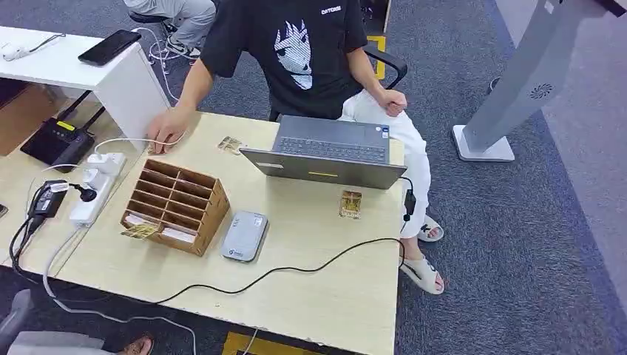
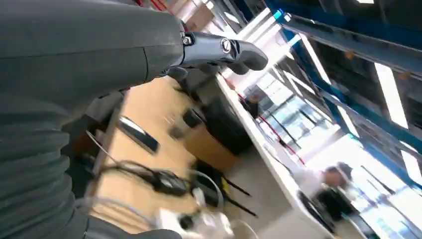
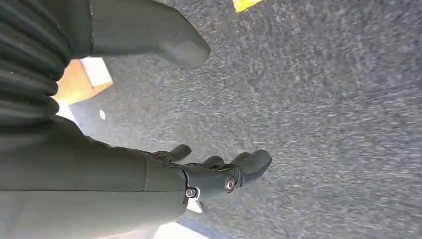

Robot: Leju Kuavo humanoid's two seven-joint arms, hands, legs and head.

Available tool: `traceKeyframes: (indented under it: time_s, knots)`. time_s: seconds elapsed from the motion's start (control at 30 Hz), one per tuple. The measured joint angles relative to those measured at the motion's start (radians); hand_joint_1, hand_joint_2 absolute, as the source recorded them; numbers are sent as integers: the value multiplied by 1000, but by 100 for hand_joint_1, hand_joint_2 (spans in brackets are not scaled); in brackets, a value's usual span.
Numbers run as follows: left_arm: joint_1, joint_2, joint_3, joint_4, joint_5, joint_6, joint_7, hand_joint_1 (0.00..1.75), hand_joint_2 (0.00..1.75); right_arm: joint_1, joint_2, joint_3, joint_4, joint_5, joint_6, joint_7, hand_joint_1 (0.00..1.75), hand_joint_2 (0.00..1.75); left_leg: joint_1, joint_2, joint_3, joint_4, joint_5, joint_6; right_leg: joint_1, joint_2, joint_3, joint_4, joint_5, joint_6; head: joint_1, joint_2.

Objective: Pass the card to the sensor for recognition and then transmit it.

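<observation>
A gold-patterned card [image 1: 350, 204] lies flat on the wooden table [image 1: 325, 296] in front of the laptop [image 1: 325, 151]. A second card [image 1: 231, 144] lies near the table's far edge, and a third [image 1: 139, 231] sticks out of the bottom of the wooden slotted box [image 1: 176, 205]. The grey sensor pad [image 1: 245, 236] lies just right of that box. My left hand [image 2: 209, 50] hangs beside the table with its fingers stretched out and nothing in it. My right hand [image 3: 209, 177] hangs over grey carpet, thumb and fingers apart, holding nothing.
A person in a black shirt sits behind the table, one hand [image 1: 168, 127] resting on a white cable near the far left corner. A white power strip [image 1: 96, 185] and a black adapter sit at the left. A black cable [image 1: 296, 270] crosses the front of the table.
</observation>
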Motion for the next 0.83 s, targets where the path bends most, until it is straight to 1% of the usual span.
traceKeyframes:
  time_s: [0.07, 0.1, 0.13, 0.17, 0.2, 0.23, 0.27, 0.33, 0.37, 0.4, 0.47, 0.5, 0.53, 0.6, 0.63, 0.67, 0.73, 0.77, 0.83]
  knots:
    - [-52, -41, 137, 76, -28, 16, 3, 0, 175, 0, 2, 0, 0, 6, -5, 3, 0, 175, 0, 0, 1, 0, 0, 0, 0, 0, 1, 0, 0, 0, 0, 0]
    - [-74, -55, 208, 122, -47, 21, -3, 0, 175, -1, 3, 0, 0, 10, -6, 3, 0, 175, 1, 2, 2, 0, 0, 0, 0, 1, 0, 0, 0, 0, -1, 0]
    - [-94, -69, 269, 168, -58, 23, -25, 0, 175, 0, 3, 0, 0, 12, -7, 3, 0, 175, 1, 2, 2, 0, 0, 0, 0, 1, 0, 0, 0, 0, -1, 0]
    - [-113, -80, 313, 207, -67, 24, -47, 0, 175, 0, 3, 0, 0, 12, -8, 6, 0, 175, 1, 1, 2, 0, 0, 0, 1, 0, 0, 0, 0, 0, -1, 0]
    - [-132, -90, 352, 236, -73, 21, -52, 0, 175, 0, 3, 0, 0, 12, -9, 6, 0, 175, 1, -1, 1, 0, 0, 0, 1, -1, 0, 0, 0, -1, 1, 0]
    - [-148, -98, 384, 262, -75, 11, -37, 0, 175, -2, 3, 0, 0, 13, -9, 6, 0, 175, 1, -1, 1, 0, 0, 0, 1, -1, 1, 0, -1, 0, 1, 0]
    - [-165, -105, 421, 301, -89, 11, -5, 0, 175, -4, 4, 0, 0, 15, -9, 5, 0, 175, 1, -1, 1, 0, 0, 0, 1, -1, 1, 0, -1, 0, 1, 0]
    - [-212, -101, 499, 432, -98, 36, 40, 0, 175, -6, 5, 0, 0, 23, -8, 1, 0, 175, -1, -1, 2, 0, 0, 0, 0, -1, 1, 0, -1, 0, 0, 0]
    - [-235, -90, 538, 522, -90, 66, 46, 0, 175, -6, 6, 1, 0, 30, -7, -1, 0, 175, -1, -1, 2, 0, 0, 0, 0, -1, 2, 0, -1, 0, 1, 0]
    - [-257, -74, 572, 617, -90, 117, 37, 0, 175, -7, 6, 2, 0, 36, -7, -2, 0, 175, -1, -1, 2, 0, 0, 0, 0, -1, 2, 0, -1, 0, 0, 0]
    - [-289, -35, 633, 819, -83, 241, 14, 0, 175, -8, 7, 5, 0, 47, -7, -2, 0, 175, 0, -1, 2, 0, 0, 0, 0, -1, 2, 0, -1, 0, 1, 0]
    - [-306, -11, 656, 918, -85, 308, 18, 0, 175, -8, 7, 9, 0, 56, -8, 0, 0, 175, 0, -1, 2, 0, 0, 0, 0, -2, 1, 0, -1, 0, 1, 0]
    - [-322, 19, 680, 1043, -97, 382, 44, 0, 175, -9, 7, 13, 0, 70, -8, 8, 0, 175, 0, -2, 2, 0, 0, 0, 0, -2, 2, 0, -1, 0, 0, 0]
    - [-339, 54, 694, 1208, -140, 455, 112, 0, 175, -11, 7, 21, 0, 88, -8, 27, 0, 175, -1, -2, 2, 0, 0, 0, 0, -2, 1, 0, -1, 0, 0, 0]
    - [-347, 64, 694, 1293, -178, 486, 183, 0, 175, -11, 8, 26, 0, 100, -8, 38, 0, 175, -1, -3, 2, 0, 0, 1, 0, -3, 2, 0, -1, 0, 1, 0]
    - [-355, 68, 694, 1353, -218, 501, 246, 0, 175, -11, 8, 32, 1, 111, -8, 48, 0, 175, -1, -3, 2, 0, 1, 1, 0, -3, 1, 0, -1, 0, 1, 0]
    - [-369, 67, 673, 1471, -340, 498, 412, 0, 175, -11, 10, 45, 2, 132, -6, 63, 0, 175, -2, -3, 2, 1, 1, 1, -1, -3, 1, 0, 0, 1, 0, 0]
    - [-375, 59, 655, 1517, -387, 489, 462, 0, 175, -11, 12, 52, 2, 140, -5, 65, 0, 175, -2, -3, 2, 1, 1, 1, -1, -3, 2, 0, 0, 1, 1, 0]
    - [-384, 47, 622, 1581, -431, 477, 489, 0, 175, -11, 15, 63, 3, 147, -3, 65, 0, 175, -2, -3, 1, 1, 1, 2, -1, -3, 2, 0, 0, 2, 2, 0]
